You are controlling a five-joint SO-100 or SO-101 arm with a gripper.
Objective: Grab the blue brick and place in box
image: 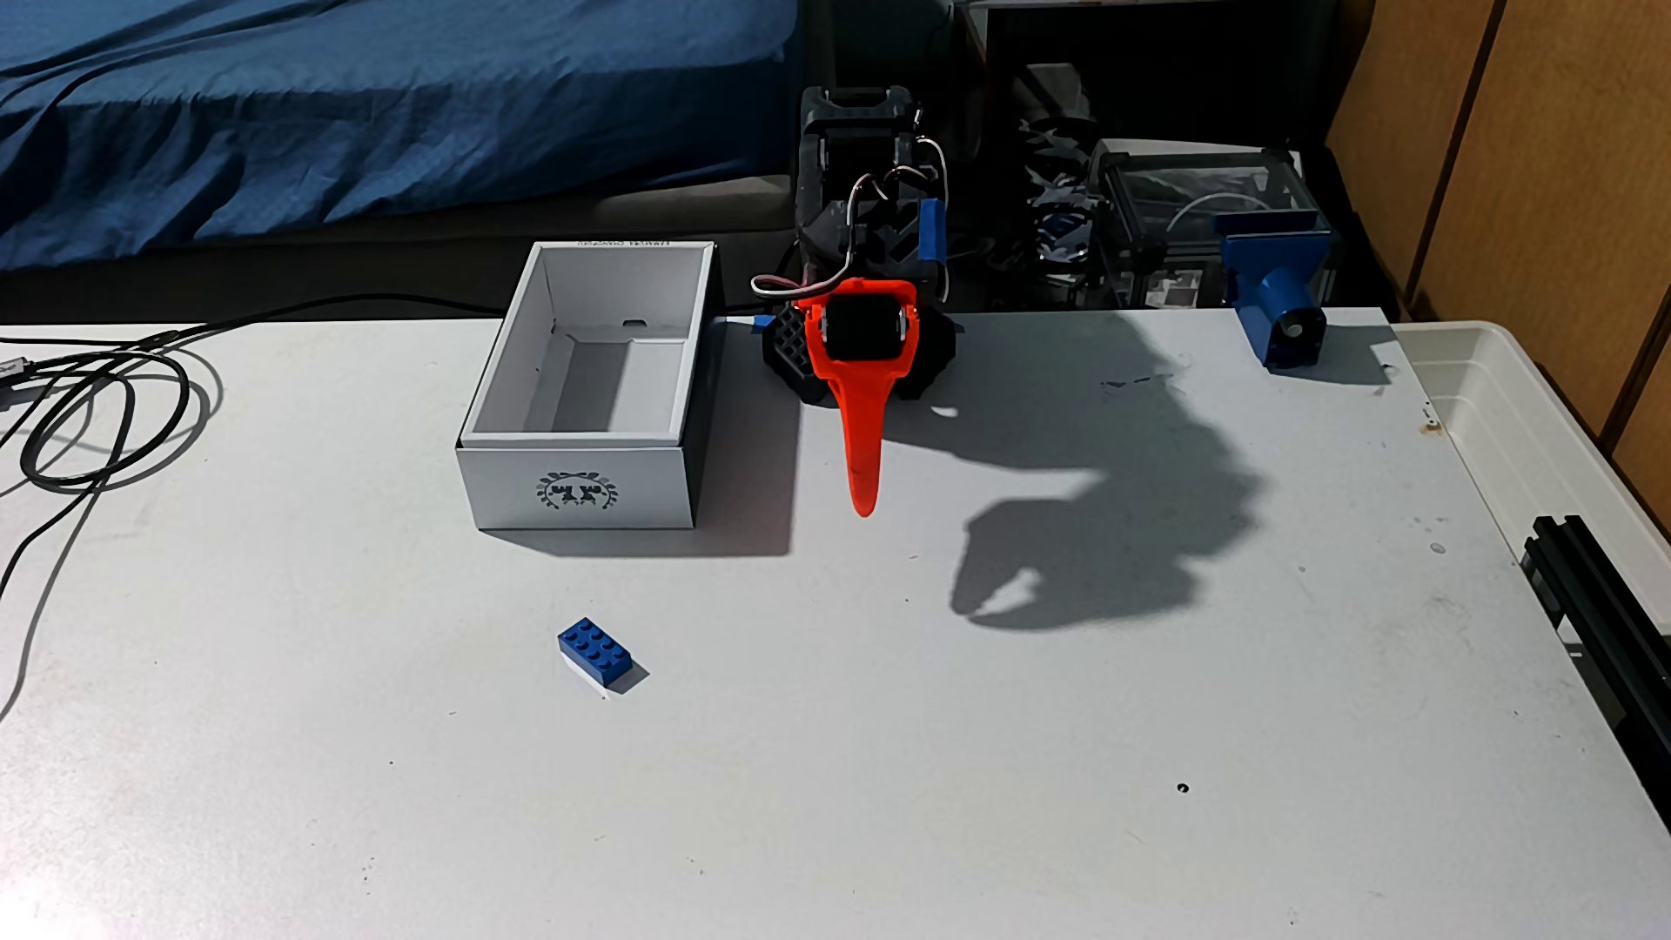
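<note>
A small dark-blue studded brick, the blue brick (594, 653), lies flat and alone on the white table (904, 768) in the fixed view, turned at a slant, studs up, two rows of four. It sits nearer the camera than the box (579, 488) and well apart from it. The box, white cardboard with tall walls and a dark wreath-like emblem on its near short side, stands open-topped, with nothing visible inside. Just right of the box, the arm (859, 181) is folded over its base at the table's far edge, its orange gripper (863, 506) pointing down toward the camera, the tip above the tabletop. The claw is clenched shut. The arm casts a heavy shadow to the right. Black cables (99, 416) loop at far left; a blue clamp-like mount (1275, 298) stands at far right, beside a translucent bin (1537, 434).
</note>
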